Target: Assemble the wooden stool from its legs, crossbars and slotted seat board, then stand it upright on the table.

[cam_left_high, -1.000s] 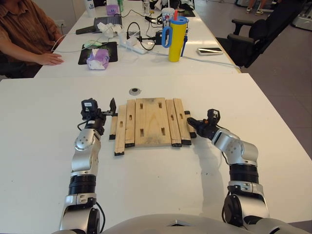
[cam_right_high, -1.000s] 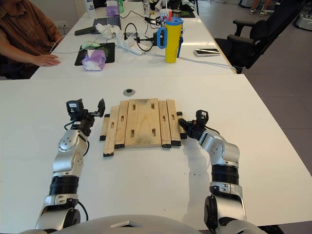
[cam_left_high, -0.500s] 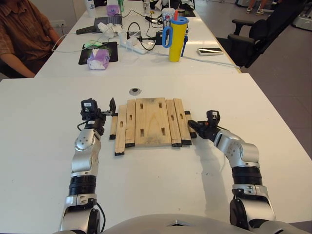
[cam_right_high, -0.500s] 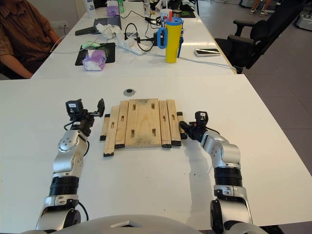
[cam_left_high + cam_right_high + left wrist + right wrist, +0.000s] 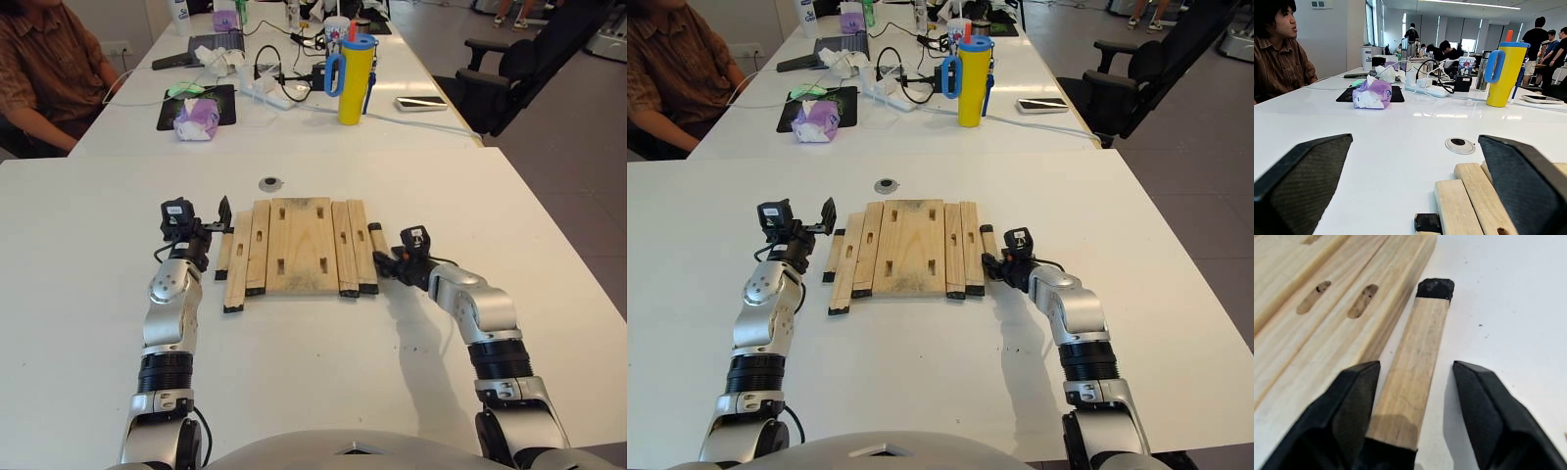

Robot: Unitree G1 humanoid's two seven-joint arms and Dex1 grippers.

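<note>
White table (image 5: 88, 284) under you, and the stool is nowhere near built: the slotted seat board (image 5: 306, 245) lies flat in the middle with the longer planks (image 5: 257, 250) laid side by side against it. Now look at your right gripper (image 5: 1415, 367). Its fingers are about half open and nothing is pinched, and the slim bar (image 5: 1418, 347) with the black end caps lies right between them, just beside the outermost plank on the robot's right. The bar's long axis runs straight away from the fingers, so you're straddling its near end, and a close from there looks like the natural next call. Mind that neighbouring plank; the inner finger has little room.

Over on the other side, your left gripper (image 5: 211, 227) sits open too, level with the far ends of the left-hand planks and holding nothing. Beyond the parts, a small round cap (image 5: 271, 183) is set in the tabletop, and a yellow bottle (image 5: 356, 78) stands on the desk behind.
</note>
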